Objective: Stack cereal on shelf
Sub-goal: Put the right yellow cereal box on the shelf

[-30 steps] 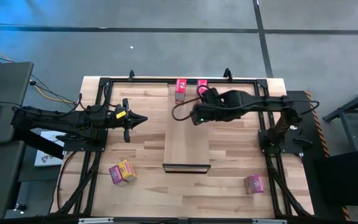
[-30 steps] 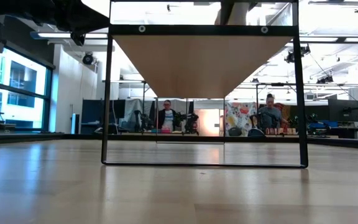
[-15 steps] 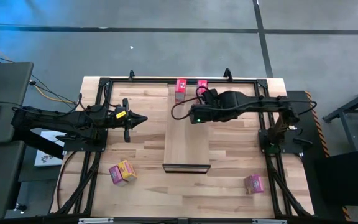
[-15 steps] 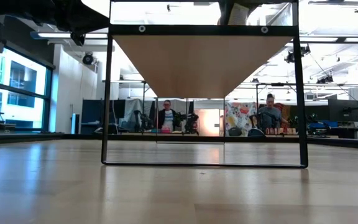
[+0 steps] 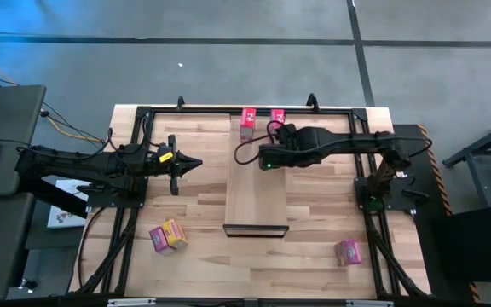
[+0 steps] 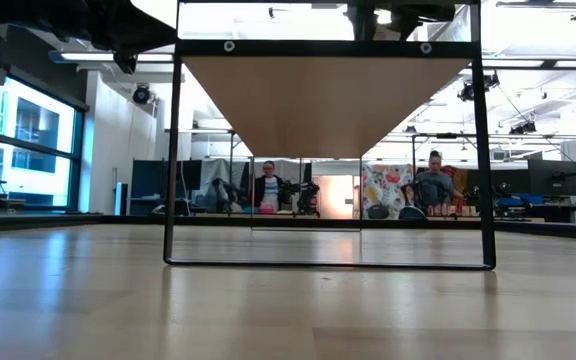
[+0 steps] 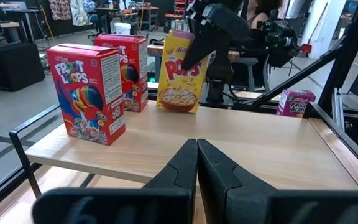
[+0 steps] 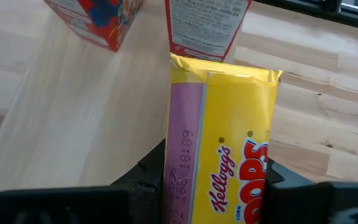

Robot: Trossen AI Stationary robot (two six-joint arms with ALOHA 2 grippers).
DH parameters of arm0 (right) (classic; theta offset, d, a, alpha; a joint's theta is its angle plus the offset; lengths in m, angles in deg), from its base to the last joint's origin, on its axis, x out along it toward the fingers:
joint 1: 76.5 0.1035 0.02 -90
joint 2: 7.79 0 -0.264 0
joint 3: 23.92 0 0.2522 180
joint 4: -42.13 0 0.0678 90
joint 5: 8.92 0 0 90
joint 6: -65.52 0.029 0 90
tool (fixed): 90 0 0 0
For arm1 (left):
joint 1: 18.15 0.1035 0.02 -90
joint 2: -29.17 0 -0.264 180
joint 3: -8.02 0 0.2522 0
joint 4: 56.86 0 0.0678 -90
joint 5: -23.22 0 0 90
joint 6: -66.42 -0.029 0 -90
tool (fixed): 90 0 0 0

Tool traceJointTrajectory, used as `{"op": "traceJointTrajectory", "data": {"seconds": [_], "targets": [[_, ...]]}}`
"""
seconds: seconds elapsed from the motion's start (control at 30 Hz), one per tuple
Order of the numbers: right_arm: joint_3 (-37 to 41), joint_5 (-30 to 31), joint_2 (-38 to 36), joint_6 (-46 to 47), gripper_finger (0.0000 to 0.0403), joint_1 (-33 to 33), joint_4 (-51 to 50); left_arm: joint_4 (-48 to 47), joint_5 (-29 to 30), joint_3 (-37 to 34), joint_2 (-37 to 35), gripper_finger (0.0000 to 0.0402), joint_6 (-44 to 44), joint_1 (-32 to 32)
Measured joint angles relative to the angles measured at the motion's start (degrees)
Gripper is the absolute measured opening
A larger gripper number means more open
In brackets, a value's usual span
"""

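Yellow cardboard marks the item in hand: the right gripper (image 8: pixel 213 186) is clamped on a yellow cereal box (image 8: pixel 222 149), fingers pressing both its sides, over the far half of the shelf (image 5: pixel 256 192). Over the last second this arm has lowered toward the plank, near the two red boxes (image 7: pixel 91 92) standing at its far end; the box appears upright and close to the board, so I judge placement is imminent but not done. Three boxes remain on the worktop (image 5: pixel 203 200): a yellow and a pink one (image 5: pixel 167 235) together near the front left, another pink one (image 5: pixel 347 251) at front right. The left gripper (image 7: pixel 196 163) waits left of the shelf, fingers closed on nothing, unchanged. Striped butcher-block surface; beyond it, an open workshop with seated people.
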Motion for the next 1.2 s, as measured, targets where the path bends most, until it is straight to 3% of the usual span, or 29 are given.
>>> {"op": "traceJointTrajectory", "data": {"seconds": [0.2, 0.67, 1.2], "targets": [[0.0, -0.51, 0.0, -0.45, 0.0113, 0.02, 0.29, -0.02, 0.0, 0.0, 0.02, 0.0003, 0.0, -0.01], [0.0, -0.61, 0.0, -4.33, 0.0223, 0.02, 1.83, -0.02, 0.0, 0.0, 0.01, 0.0003, 0.0, -0.01], [-4.72, 0.3, -0.13, -11.05, 0.0229, 1.66, -0.47, -0.02, 0.0, 0.0, 0.02, 0.0003, 0.0, 0.0]]}}
